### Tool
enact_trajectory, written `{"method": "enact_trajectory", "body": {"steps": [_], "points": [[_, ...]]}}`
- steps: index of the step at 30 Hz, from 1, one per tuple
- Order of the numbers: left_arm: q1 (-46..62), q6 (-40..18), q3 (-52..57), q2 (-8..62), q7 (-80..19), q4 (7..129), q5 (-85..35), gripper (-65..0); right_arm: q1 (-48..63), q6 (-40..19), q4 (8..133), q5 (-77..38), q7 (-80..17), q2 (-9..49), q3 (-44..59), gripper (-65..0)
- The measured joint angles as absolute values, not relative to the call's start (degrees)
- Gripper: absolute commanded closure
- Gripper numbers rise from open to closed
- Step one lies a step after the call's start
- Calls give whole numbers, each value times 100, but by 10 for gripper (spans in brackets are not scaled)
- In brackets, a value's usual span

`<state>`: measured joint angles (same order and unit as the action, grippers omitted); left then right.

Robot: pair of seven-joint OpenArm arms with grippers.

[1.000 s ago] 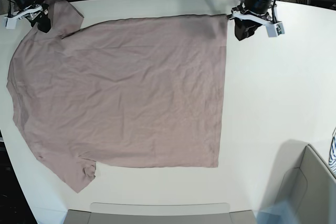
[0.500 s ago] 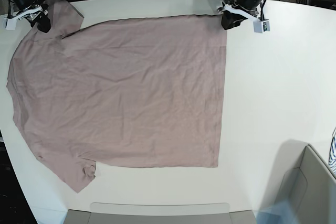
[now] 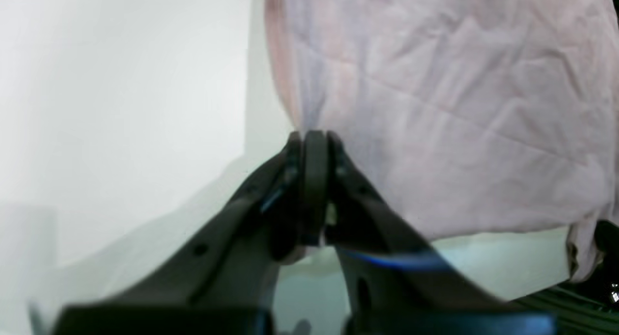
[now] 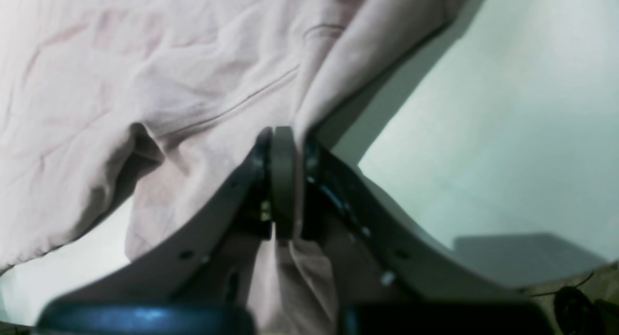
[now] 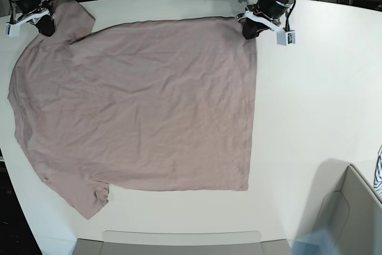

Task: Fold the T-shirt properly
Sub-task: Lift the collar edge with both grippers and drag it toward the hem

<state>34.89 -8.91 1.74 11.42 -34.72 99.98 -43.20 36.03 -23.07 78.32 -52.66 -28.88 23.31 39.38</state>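
Both grippers now have their jaws closed on the T-shirt (image 5: pixel 137 106), which lies spread flat over most of the white desk (image 5: pixel 310 100), collar end toward the desk's left edge and hem toward the middle.

The left gripper (image 3: pixel 314 141) sits at the hem corner nearest the desk's far edge; in its wrist view the black fingers (image 3: pixel 338 180) are pressed together right at the fabric's corner, and a pinch of cloth appears to be caught between them, though the blur makes the exact bite hard to judge. The right gripper (image 4: pixel 283 137) is at the far sleeve by the desk's far left corner, its fingers (image 4: pixel 329 180) together with pink cloth running between them and bunching up beside them.

A second ago both pairs of jaws stood partly open. The left gripper hovered off the shirt, out over bare desk beside the hem corner; since then it has slid in toward the corner and turned. The right gripper has barely shifted and has simply clamped where it was.

This looks like the grasp that opens the first fold: with the two far corners held, the far edge can be lifted and carried toward the near edge. The shirt itself is not yet raised or displaced.
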Motion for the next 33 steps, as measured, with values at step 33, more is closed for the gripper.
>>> {"method": "enact_trajectory", "body": {"steps": [33], "points": [[2976, -862, 2604, 1063, -6051, 11327, -4311, 0, 3699, -2294, 10501, -3682, -3706, 1785, 4292, 0]]}}
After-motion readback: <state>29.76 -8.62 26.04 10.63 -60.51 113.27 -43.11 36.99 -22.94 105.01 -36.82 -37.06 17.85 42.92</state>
